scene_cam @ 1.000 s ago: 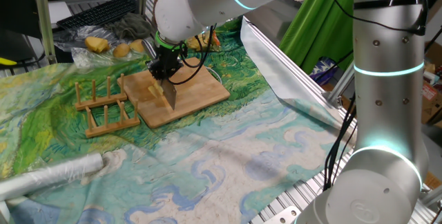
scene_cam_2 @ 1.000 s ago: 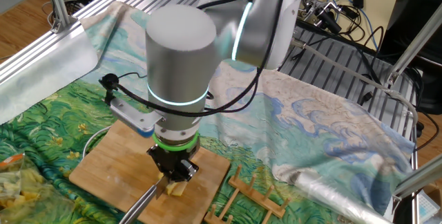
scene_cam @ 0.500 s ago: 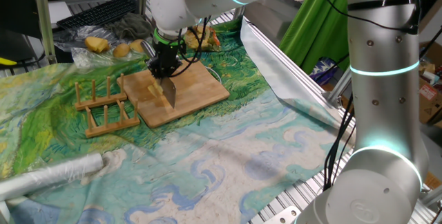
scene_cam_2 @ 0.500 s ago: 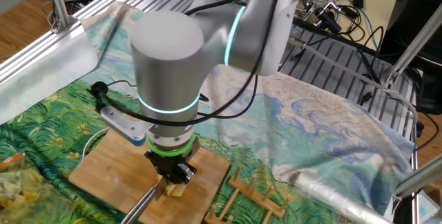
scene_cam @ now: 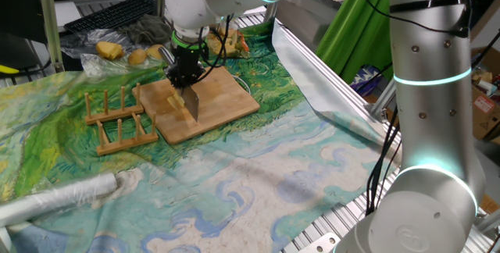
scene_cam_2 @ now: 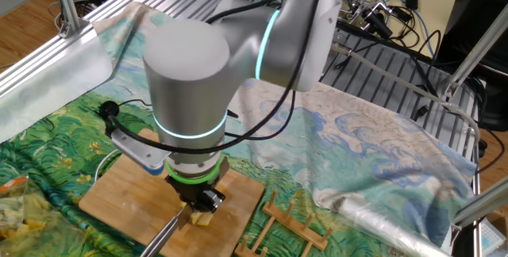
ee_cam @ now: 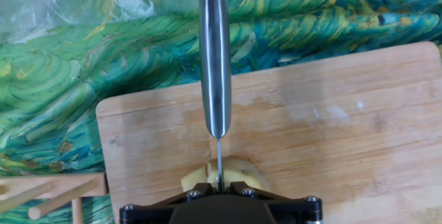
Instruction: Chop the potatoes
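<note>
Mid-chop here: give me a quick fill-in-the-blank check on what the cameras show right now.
1. The gripper is shut on a ____, its blade edge-down.
2. The blade meets the pale-yellow potato, which lies on the wooden ____.
3. In the hand view, the knife's metal handle reaches past the board's edge over the green ____.
4. Beside the cutting board stands a wooden ____ with upright pegs.

Missing words: knife; cutting board; cloth; rack
</note>
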Robot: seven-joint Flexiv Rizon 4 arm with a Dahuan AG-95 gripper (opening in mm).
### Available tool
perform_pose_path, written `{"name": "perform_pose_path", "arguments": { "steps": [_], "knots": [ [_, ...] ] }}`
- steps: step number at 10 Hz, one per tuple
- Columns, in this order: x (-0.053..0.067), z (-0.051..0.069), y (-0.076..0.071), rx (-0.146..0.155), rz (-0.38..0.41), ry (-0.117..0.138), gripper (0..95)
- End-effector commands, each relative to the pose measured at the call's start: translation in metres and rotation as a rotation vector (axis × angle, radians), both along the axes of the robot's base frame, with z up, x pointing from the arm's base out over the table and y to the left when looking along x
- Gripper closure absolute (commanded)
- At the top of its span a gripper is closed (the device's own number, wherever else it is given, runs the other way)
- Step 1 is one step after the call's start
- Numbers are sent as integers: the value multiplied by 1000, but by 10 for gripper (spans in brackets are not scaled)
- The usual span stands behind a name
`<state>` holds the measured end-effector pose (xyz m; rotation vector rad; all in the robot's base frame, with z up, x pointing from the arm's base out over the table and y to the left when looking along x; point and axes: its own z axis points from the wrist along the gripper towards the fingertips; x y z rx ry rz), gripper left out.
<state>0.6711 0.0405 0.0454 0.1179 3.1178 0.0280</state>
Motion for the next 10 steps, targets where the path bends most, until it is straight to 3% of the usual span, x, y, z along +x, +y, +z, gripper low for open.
{"name": "perform_pose_path", "arguments": {
  "steps": [1,6,10],
  "knots": [
    [-2,11,-1,3,-1,2,950],
    [-4,20,-3,-3,-3,3,950],
    [-10,39,-9,-7,-6,15,950]
  ]
}}
